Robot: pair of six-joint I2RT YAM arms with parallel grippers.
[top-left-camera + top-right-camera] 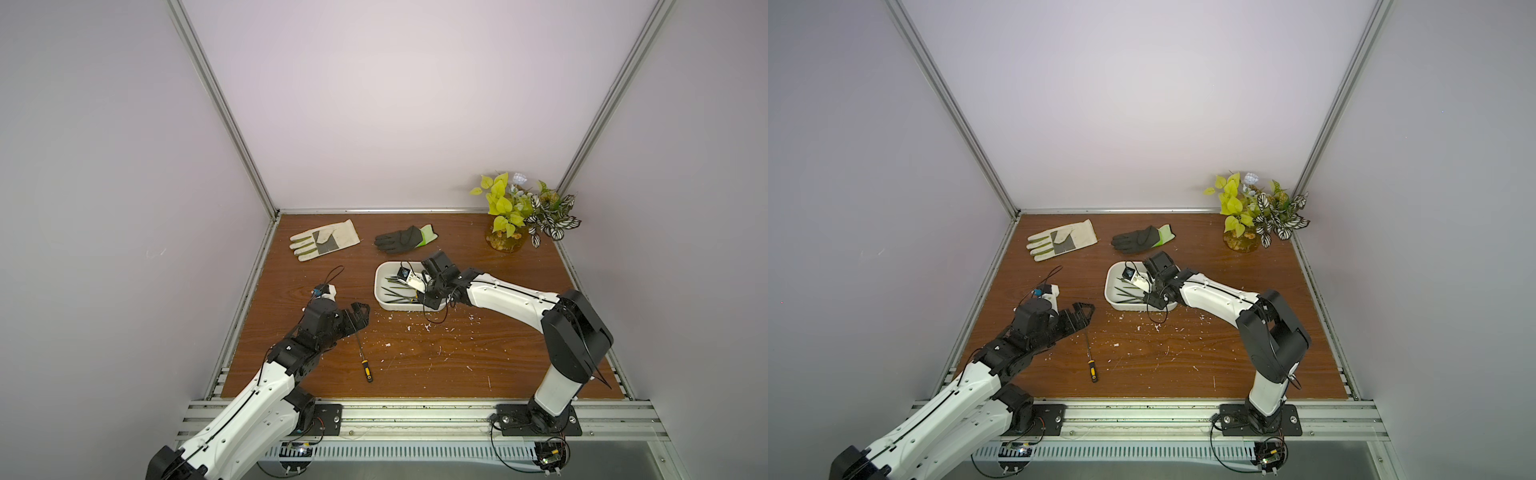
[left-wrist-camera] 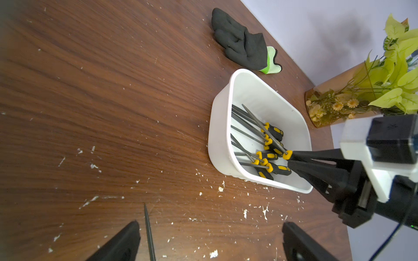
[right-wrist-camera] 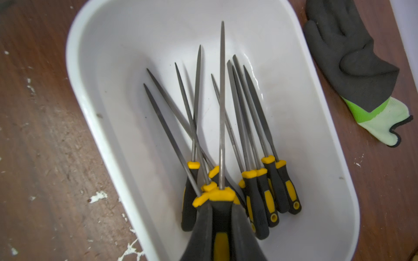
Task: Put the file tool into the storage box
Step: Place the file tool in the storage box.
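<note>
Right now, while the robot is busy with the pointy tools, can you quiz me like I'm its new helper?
1. True or false: the right gripper is shut on a thin grey metal file with a black-and-yellow handle.
2. What is that file over? A) the shallow white plastic tub B) a black glove C) a potted plant
3. How many loose files lie on the brown wooden table, by the open left gripper?
Key: 1 true; 2 A; 3 one.
</note>
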